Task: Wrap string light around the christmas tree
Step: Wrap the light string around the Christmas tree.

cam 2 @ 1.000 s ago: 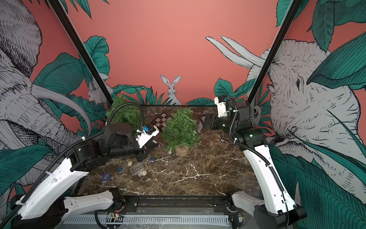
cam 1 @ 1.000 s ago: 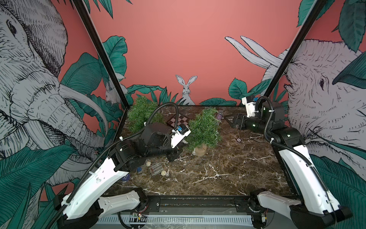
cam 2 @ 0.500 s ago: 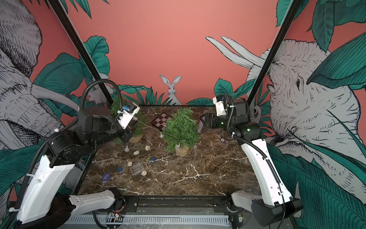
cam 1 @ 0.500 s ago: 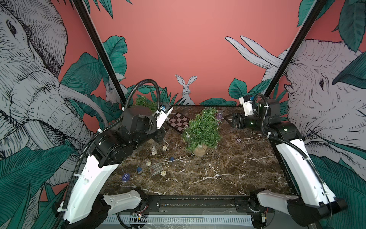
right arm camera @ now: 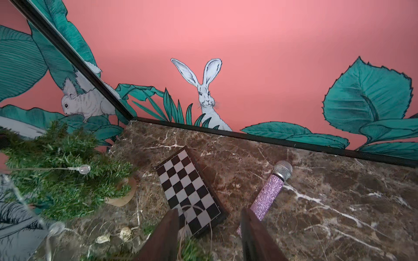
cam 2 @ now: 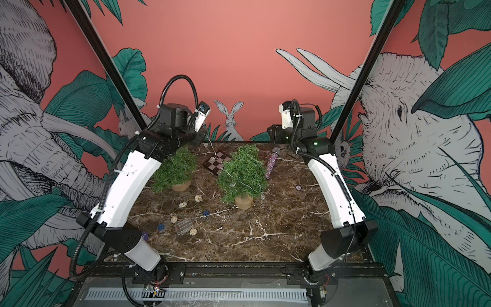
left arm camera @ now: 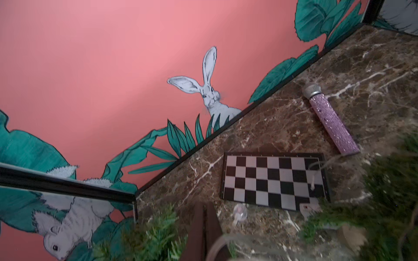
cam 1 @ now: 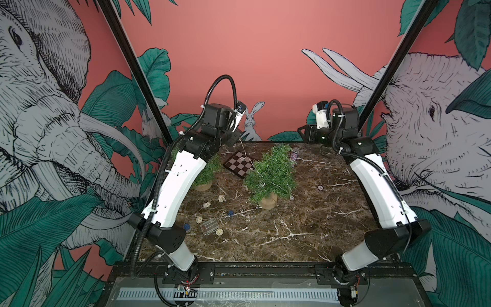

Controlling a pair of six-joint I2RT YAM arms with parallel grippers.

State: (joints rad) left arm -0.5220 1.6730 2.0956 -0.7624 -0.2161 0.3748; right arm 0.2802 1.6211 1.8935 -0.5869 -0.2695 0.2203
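Left gripper, back-left of the christmas tree, is clamped on the string light. A few loose strands already cross the foliage. Right gripper, back-right of the tree, stands part-open and empty. Judgement: wrapping is partial and more turns are required.

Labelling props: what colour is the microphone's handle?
The microphone handle is glittery lilac; clearest in the left wrist view.

Green tree, black-and-white chequered board

Robot lab enclosure: jungle-mural panel walls, marble tabletop, mounting rail
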